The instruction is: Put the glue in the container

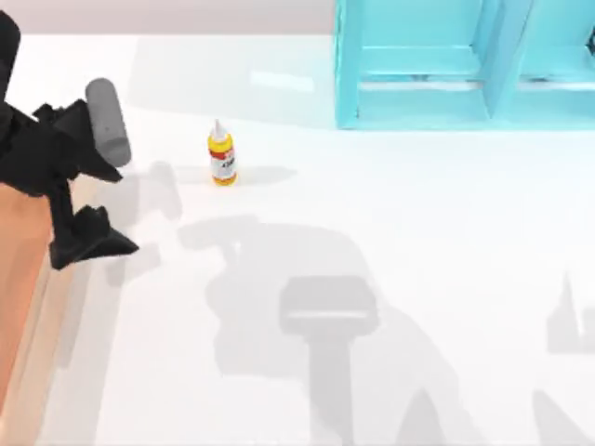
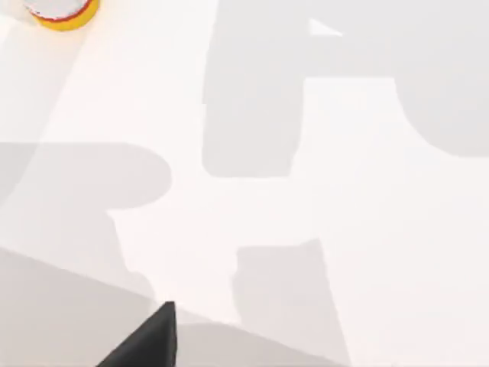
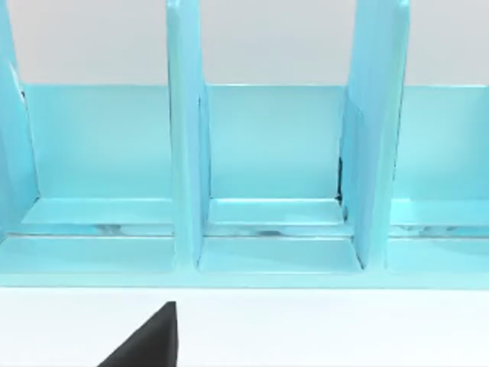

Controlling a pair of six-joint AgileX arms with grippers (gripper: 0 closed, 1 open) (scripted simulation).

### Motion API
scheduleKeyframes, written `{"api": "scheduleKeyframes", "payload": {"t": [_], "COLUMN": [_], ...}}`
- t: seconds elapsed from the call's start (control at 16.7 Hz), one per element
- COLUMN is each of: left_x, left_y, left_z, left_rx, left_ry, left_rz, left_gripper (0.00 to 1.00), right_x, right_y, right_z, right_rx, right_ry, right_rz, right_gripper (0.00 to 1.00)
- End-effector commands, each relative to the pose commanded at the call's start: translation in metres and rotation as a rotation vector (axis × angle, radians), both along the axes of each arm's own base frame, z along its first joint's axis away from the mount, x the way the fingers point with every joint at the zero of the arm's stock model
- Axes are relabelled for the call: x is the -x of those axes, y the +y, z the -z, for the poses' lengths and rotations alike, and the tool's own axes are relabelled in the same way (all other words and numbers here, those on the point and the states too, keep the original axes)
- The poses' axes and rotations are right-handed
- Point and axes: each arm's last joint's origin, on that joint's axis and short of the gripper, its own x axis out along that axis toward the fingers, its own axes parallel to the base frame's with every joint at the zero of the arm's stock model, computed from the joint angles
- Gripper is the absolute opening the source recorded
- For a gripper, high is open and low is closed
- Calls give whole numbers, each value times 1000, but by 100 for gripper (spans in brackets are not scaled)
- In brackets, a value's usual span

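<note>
Upright on the white desk [image 1: 372,232], the glue [image 1: 221,156] is left standing near the teal shelf [image 1: 437,74], well apart from the tray [image 1: 19,269] at the left edge. The left tool [image 1: 88,237] is poised between them, empty; its spread cannot be told.

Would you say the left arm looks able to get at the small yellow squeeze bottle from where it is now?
Probably yes: the small yellow squeeze bottle stands upright on bare white table, and nothing lies between it and the left gripper nearby.
</note>
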Motion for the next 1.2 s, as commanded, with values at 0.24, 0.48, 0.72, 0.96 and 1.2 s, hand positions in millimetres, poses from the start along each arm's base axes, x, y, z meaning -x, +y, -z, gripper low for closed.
{"api": "scheduleKeyframes", "payload": {"t": [0.24, 0.48, 0.72, 0.96, 1.2], "left_x": [-58, -100, -129, -147, -156], "left_y": [-2, 0, 5, 11, 15], "left_z": [22, 43, 56, 60, 58], "left_rx": [85, 177, 254, 310, 335], "left_ry": [38, 36, 10, -30, -62], "left_rz": [153, 245, 289, 308, 312], "left_gripper": [100, 100, 100, 100, 100], "right_x": [0, 0, 0, 0, 0], "right_y": [0, 0, 0, 0, 0], "right_z": [0, 0, 0, 0, 0], "right_rx": [0, 0, 0, 0, 0], "right_ry": [0, 0, 0, 0, 0], "right_rz": [0, 0, 0, 0, 0], "right_gripper": [100, 100, 100, 100, 100]}}
